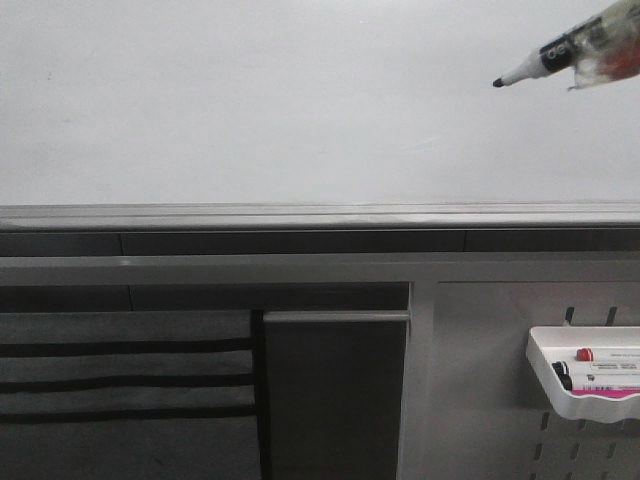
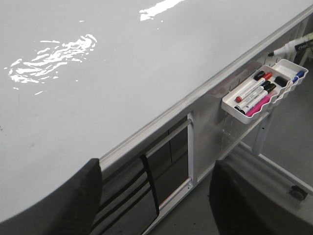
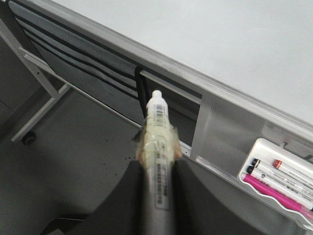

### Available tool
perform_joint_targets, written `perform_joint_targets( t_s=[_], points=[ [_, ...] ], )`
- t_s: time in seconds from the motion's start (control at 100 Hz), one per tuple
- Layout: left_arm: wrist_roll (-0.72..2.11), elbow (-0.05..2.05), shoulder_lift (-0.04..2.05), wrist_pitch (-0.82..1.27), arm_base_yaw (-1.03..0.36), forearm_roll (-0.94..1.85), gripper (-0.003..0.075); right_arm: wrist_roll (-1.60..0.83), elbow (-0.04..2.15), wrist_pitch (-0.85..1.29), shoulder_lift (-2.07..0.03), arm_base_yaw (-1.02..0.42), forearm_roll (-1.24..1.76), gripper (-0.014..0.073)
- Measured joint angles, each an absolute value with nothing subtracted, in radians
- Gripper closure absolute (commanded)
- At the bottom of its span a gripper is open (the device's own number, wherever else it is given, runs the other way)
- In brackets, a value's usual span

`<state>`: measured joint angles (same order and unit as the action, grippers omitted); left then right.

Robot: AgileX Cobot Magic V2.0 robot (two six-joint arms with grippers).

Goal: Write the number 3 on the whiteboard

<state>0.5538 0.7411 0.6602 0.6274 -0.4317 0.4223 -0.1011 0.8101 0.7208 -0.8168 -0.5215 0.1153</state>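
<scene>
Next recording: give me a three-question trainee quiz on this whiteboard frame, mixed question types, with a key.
1. True or false: a digit is already drawn on the large glossy white whiteboard.
2. Multiple choice: the right gripper is A) open, B) shut on the black-tipped white marker pen, C) shut on nothing.
3. Fill in: the white plastic tray of spare markers hangs on the grey perforated ____.

Key:
1. False; no ink shows on the board in any view.
2. B; the tip points at the board's upper right in the front view.
3. Pegboard.
</scene>
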Motion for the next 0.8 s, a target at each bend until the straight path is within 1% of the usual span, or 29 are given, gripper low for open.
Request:
perform_joint_targets(
  t_s=[0.18, 0.31, 0.53, 0.72, 0.8],
  points=[
    [0.552, 0.740, 0.660, 0.612, -0.432, 0.427, 0.0281, -0.099, 0.810, 0.630, -0.844, -0.522, 0.138, 0.0587],
    [0.550, 0.740, 0.660, 0.612, -0.432, 0.428, 0.0281, -0.097, 0.899, 0.619, -0.929, -0.509, 0.159, 0.0587],
    [0.550, 0.740, 0.660, 0.612, -0.432, 0.429, 0.0281, -0.129, 1.115, 0.769, -1.134, -0.385, 0.231, 0.0587],
    [0.550, 0.740, 0.660, 0.611, -0.432, 0.429, 0.0281, -0.394, 1.261, 0.974, -1.297, -0.258, 0.539, 0.0587],
    [0.550, 0.739, 0.660, 0.606, -0.432, 0.429, 0.0281, -0.466, 1.309, 0.999, -1.355, -0.241, 0.605, 0.0587]
  ],
)
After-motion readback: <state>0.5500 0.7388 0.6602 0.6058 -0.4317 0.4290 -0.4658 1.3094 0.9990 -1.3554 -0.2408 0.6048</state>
